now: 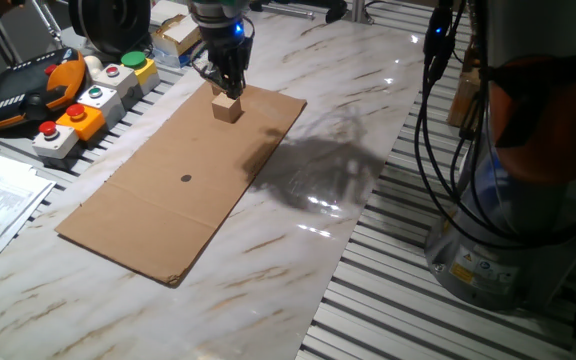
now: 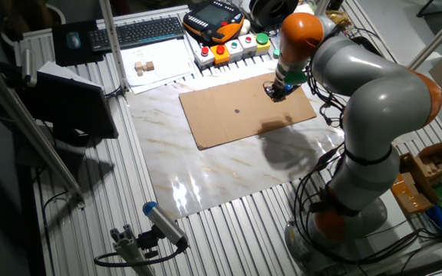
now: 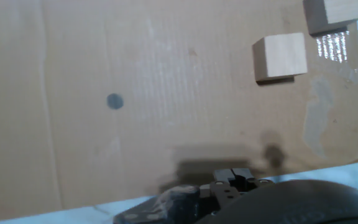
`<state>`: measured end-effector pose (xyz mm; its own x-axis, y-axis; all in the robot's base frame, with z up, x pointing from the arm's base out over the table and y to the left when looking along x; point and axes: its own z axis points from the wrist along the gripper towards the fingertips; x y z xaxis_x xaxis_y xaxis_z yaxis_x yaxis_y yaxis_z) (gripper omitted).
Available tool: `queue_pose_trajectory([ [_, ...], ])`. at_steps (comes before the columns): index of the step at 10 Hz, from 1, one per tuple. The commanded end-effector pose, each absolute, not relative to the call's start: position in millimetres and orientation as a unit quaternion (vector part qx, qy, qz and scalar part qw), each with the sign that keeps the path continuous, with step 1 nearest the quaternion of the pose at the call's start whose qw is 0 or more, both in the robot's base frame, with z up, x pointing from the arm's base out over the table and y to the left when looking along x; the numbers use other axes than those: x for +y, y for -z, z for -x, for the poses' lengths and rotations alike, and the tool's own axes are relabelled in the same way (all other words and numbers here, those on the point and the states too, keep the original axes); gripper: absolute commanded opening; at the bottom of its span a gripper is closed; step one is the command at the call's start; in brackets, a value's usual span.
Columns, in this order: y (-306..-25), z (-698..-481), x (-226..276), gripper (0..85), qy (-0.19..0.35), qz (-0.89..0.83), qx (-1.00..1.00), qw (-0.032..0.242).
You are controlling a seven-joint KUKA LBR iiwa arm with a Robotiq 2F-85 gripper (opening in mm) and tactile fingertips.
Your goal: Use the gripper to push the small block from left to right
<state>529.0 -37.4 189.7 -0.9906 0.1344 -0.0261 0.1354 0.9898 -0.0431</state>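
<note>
**A:** Where is the small pale wooden block [image 1: 228, 107]?

**B:** On the flat brown cardboard sheet [image 1: 168, 190], near that sheet's far end in one fixed view; the sheet lies on the marble-patterned white bench [image 1: 298, 240]; the black two-fingered pincer [image 1: 228, 84] with the blue light above it stands right over the block, its tips well above the block's top face; they do not touch it.

**A:** And the fingers, wide or narrow?

**B:** In the hand view they sit pressed together at the bottom edge, no gap between them; they grip nothing; the block [image 3: 280, 57] lies up and to the right there, apart from them, and a second pale wooden piece [image 3: 333, 14] shows at the top right corner, cut off by the frame.

**A:** Anything else on the cardboard?

**B:** A small dark round spot [image 1: 186, 180] near its middle; the same spot [image 3: 114, 101] shows in the hand view, left of the block.

**A:** And round the sheet?

**B:** Beyond its far left edge a row of grey button boxes [image 1: 93, 105] with red, green and orange caps; beside them an orange and black handheld pendant [image 1: 28, 90]; in the other fixed view the grey and orange robot arm [image 2: 374, 84] bends over the sheet's right end, and a black keyboard [image 2: 148, 31] lies at the back of the bench.
</note>
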Motion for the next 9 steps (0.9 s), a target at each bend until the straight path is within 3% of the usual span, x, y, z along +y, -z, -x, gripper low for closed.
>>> queue_pose_trajectory([
  [1,-185,-530,-40,0.7,0.020,-0.080,0.997,0.010],
  [5,-168,-531,-51,0.7,0.041,-0.157,0.986,0.025],
  [9,-160,-529,-65,0.7,0.002,-0.222,0.975,0.016],
])
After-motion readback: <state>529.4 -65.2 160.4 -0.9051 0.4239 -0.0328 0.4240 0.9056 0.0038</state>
